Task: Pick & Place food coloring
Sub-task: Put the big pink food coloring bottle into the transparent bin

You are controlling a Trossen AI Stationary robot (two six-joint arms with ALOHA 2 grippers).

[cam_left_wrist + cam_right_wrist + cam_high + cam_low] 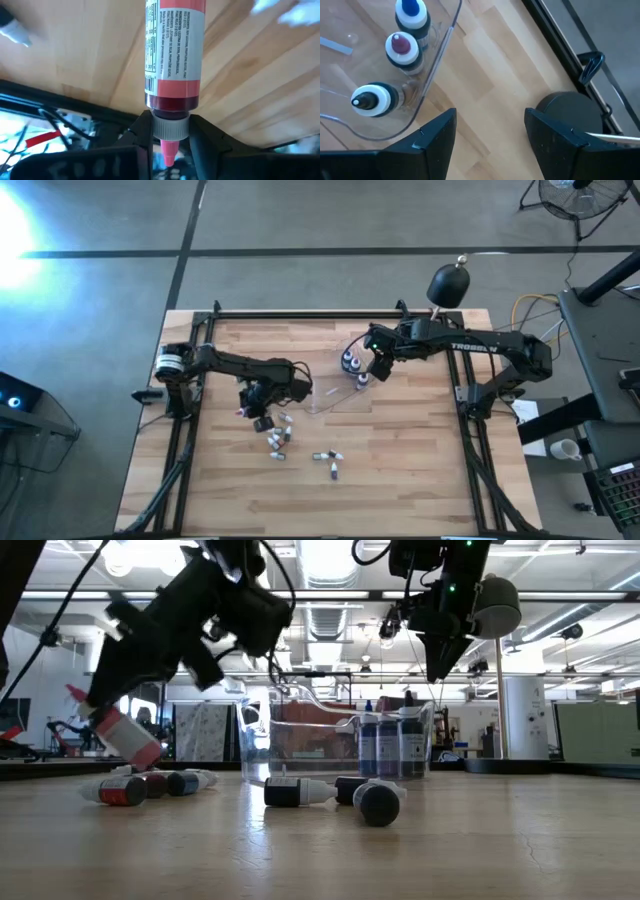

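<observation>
From the low view, nearest me lie loose bottles on the tabletop, in front of the clear tray. My left tool grips a red bottle by its cap, tilted above the tabletop beside the tray. My right tool hangs open over the tray's three upright bottles.

Left gripper clamped, right gripper spread.
</observation>
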